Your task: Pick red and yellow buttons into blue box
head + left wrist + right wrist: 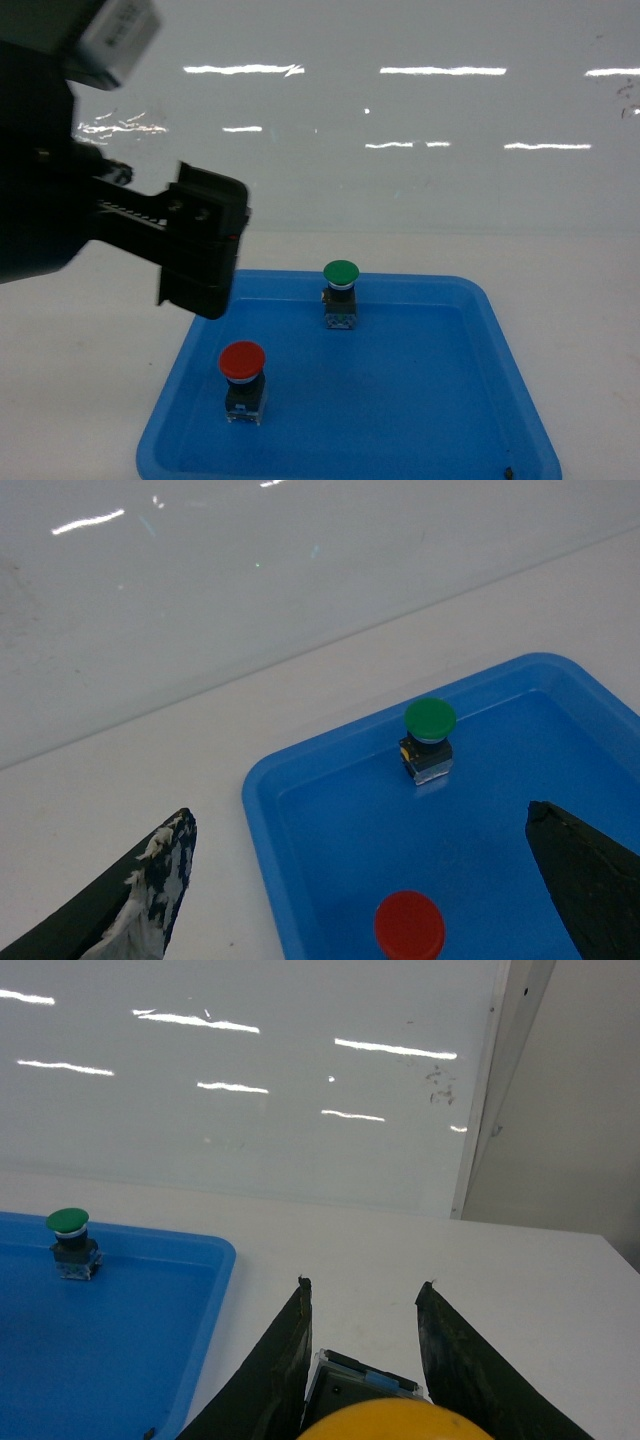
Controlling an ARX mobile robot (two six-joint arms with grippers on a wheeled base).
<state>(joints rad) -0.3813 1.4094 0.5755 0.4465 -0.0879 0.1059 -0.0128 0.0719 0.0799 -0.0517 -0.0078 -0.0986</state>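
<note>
Head view: left gripper (200, 245) raised, spread empty; right wrist view: right gripper (365, 1360) clamping yellow button (395, 1422).

Head looks down close; wrists closer — all share the blue tray (520, 380).

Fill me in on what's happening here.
The right gripper is shut on the yellow button, holding it over the white table beside the blue tray. The left gripper is open above the tray, with the red button between its fingers in the wrist view. The green button stands at the tray's far side.
</note>
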